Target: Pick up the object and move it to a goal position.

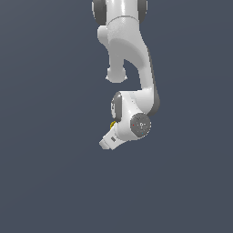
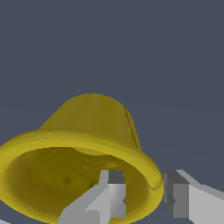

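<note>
The object (image 2: pixel 87 127) is a mustard-yellow cup with tapered walls and a flared rim, and it fills much of the wrist view. My gripper (image 2: pixel 144 194) straddles the cup's rim. One finger (image 2: pixel 113 194) is inside the cup, the other finger (image 2: pixel 177 199) presses on the outside of the wall, and the jaws are still open. In the exterior view only a small yellow sliver of the object (image 1: pixel 112 123) peeks out beside the white wrist (image 1: pixel 129 123). The fingers are hidden there behind the hand.
The white arm (image 1: pixel 132 54) comes down from the top of the exterior view. Around it is a plain dark blue-grey surface (image 1: pixel 45 173) with no other objects in sight.
</note>
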{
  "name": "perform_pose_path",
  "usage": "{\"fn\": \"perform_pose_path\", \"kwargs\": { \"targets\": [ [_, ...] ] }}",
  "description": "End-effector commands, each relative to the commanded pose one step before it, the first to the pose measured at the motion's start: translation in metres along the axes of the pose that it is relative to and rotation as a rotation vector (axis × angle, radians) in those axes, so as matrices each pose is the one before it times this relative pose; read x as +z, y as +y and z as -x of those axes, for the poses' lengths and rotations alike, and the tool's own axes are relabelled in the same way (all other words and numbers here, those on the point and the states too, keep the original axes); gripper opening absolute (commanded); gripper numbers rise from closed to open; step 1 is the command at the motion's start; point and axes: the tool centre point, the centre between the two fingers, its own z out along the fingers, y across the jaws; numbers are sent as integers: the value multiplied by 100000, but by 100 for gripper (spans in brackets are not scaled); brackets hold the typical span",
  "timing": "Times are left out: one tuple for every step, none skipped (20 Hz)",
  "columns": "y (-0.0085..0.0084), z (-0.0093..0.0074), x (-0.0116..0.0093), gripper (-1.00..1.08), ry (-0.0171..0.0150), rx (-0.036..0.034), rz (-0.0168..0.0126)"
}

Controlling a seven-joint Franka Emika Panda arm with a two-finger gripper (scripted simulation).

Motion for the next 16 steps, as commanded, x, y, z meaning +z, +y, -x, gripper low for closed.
{"fn": "perform_pose_path", "kwargs": {
  "targets": [
    [-8, -13, 74, -100, -37, -15, -39],
    [0, 0, 0, -100, 0, 0, 0],
    [0, 0, 0, -100, 0, 0, 0],
    [0, 0, 0, -100, 0, 0, 0],
    [0, 0, 0, -100, 0, 0, 0],
    [8, 2, -61, -100, 47, 2, 51],
    [-12, 12, -26, -100, 0, 0, 0],
    [-36, 37, -78, -100, 0, 0, 0],
    [-59, 62, -130, -100, 0, 0, 0],
    [-84, 87, -183, -100, 0, 0, 0],
    [-108, 112, -236, -100, 0, 0, 0],
    [-133, 138, -291, -100, 0, 0, 0],
    [-158, 164, -346, -100, 0, 0, 0],
    [-184, 191, -403, -100, 0, 0, 0],
    [-211, 218, -462, -100, 0, 0, 0],
    [-238, 247, -523, -100, 0, 0, 0]
  ]
}}
